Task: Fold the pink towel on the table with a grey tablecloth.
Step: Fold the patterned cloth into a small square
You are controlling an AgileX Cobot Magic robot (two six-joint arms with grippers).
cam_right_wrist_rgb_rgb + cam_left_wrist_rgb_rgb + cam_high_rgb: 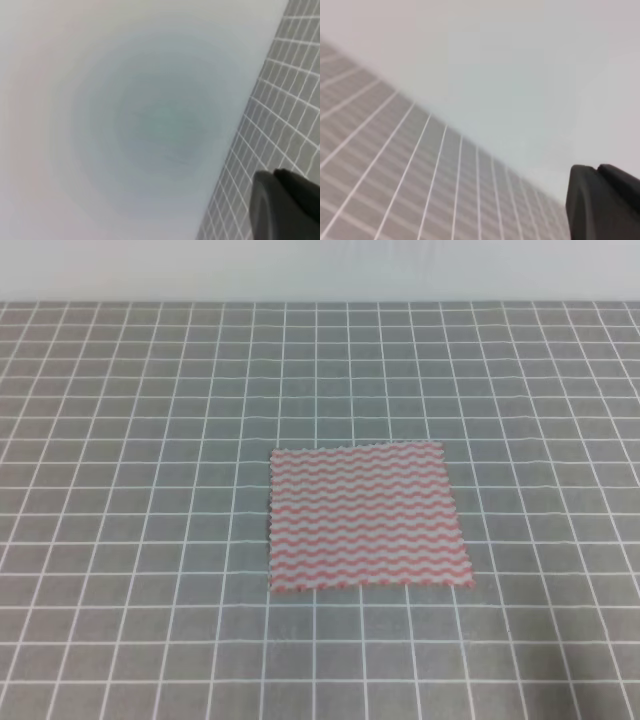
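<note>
We look down on the bench [120,440], covered edge to edge in grey cloth printed with a white grid of squares. Its far edge meets a plain pale wall [320,268] that runs across the top of the high view. The cloth lies smooth, with no folds that we can make out.

The towel [366,517] lies flat and fully spread on the bench, a little right of the middle and slightly toward the near side. Its pink-and-white wavy stripes run across it from left to right, and its edges are zigzag-cut. It sits roughly square to the grid, turned only a touch. Nothing touches it, and neither arm shows in the high view.

From the left wrist we see the grid cloth slanting away at lower left and the pale wall filling the rest. A dark, blurred piece of the left gripper [605,205] juts in at the lower right corner. Only that one piece shows, so we cannot tell how its jaws stand; we see nothing held against it.

From the right wrist the wall takes up most of the picture, with a strip of grid cloth down the right side. A dark, blurred part of the right gripper [285,205] fills the lower right corner. Here too only one piece is visible, so we cannot tell whether those jaws are released or clenched. The towel appears in neither wrist view.
</note>
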